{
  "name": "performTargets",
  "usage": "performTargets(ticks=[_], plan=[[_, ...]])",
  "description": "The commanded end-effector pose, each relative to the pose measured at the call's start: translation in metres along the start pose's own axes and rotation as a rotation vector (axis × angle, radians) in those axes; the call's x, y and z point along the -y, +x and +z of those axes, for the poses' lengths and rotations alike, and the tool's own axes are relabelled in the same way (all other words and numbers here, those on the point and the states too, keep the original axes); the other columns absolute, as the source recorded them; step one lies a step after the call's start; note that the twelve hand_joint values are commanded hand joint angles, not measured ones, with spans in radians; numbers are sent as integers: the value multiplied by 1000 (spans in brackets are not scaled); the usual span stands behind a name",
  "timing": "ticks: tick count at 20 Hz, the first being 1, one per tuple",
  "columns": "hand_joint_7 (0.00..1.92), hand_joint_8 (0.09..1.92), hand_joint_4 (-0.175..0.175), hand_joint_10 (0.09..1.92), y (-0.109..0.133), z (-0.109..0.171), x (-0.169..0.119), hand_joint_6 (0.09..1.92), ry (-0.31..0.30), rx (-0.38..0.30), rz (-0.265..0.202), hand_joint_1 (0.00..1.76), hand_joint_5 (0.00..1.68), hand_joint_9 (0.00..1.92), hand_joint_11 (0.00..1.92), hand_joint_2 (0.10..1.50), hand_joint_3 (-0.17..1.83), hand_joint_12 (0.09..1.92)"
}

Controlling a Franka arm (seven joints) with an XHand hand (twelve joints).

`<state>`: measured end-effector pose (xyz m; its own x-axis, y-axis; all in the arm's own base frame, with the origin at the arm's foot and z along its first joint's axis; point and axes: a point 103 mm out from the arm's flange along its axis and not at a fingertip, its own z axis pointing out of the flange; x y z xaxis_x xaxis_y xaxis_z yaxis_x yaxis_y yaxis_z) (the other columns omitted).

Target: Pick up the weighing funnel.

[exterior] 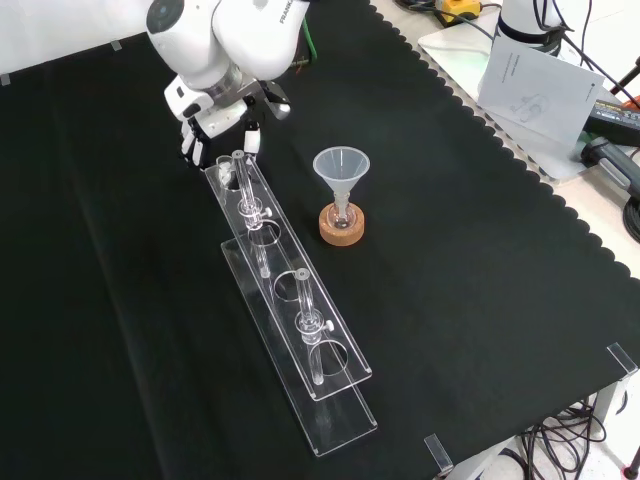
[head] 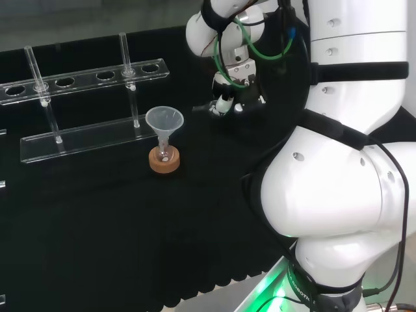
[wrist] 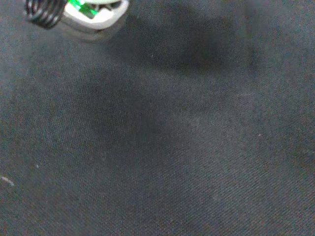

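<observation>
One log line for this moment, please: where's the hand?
hand: above cloth at far end of rack, front view | grasp: cannot tell | funnel: upright in flask on cork ring, apart from hand

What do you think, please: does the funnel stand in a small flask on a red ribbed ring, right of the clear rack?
Not quite: the front view shows a cork ring, not a red ribbed one. The funnel does stand in its small flask, right of the clear rack.

Funnel (exterior: 341, 172) right of rack (exterior: 283, 265) (front view)
</observation>
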<state>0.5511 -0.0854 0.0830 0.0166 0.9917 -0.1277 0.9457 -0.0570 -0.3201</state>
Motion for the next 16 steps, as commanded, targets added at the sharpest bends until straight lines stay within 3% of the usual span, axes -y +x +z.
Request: performTargets(ticks=[1, 16], plan=[[629, 686, 175, 398, -8, -12, 12, 932, -38, -50, 39, 1065, 1107, 1001, 834, 772, 581, 1057], [632, 696, 175, 352, -29, -22, 41, 937, -125, -153, 85, 1064, 1108, 1046, 901, 764, 595, 1002]])
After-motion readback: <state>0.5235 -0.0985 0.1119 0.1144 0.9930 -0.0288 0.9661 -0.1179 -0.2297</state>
